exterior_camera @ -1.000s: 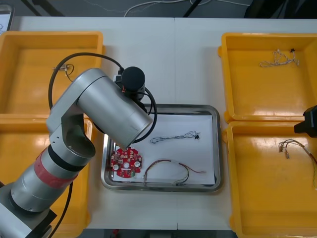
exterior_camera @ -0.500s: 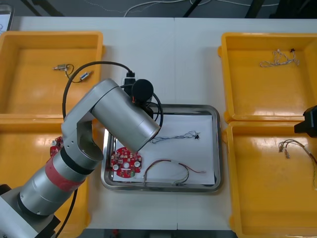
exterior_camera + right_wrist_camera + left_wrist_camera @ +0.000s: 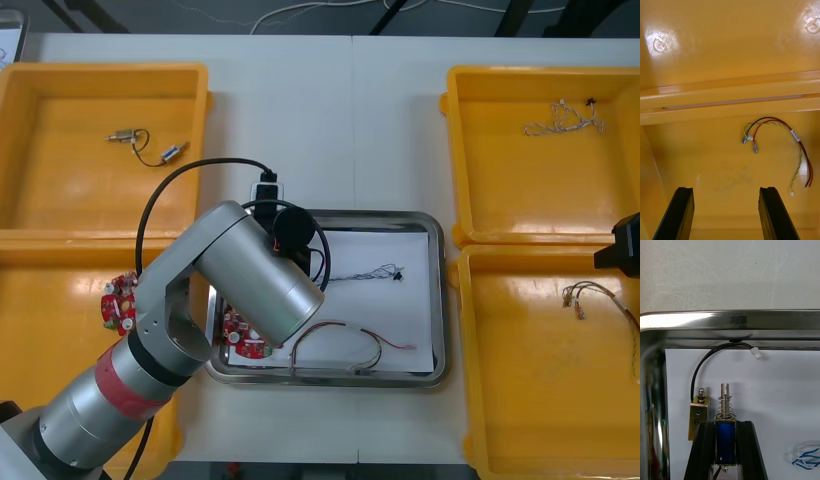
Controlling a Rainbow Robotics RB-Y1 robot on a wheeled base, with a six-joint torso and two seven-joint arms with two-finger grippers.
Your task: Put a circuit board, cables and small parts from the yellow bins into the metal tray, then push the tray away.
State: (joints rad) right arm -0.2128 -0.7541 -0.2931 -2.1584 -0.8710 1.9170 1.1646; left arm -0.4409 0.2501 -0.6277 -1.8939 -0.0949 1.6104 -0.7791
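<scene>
Front: a light table [image 3: 330, 110], with a metal tray [image 3: 437, 300], white inside, between yellow bins [image 3: 60, 190]. Left wrist: my left gripper [image 3: 726, 424] clamps a small metal part [image 3: 726, 438], blue with a spring, over the tray's floor near its rim. Right wrist: my right gripper [image 3: 726, 197] hangs, fingers [image 3: 681, 213] apart, over a bin [image 3: 730, 45].

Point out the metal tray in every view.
Front view: metal tray at table centre, between the yellow bins.
Left wrist view: its rim beyond the left hand, shut on a small metal part.
Right wrist view: open right hand over a yellow bin instead.
Shared landmark: the twisted blue and white cable.
</scene>
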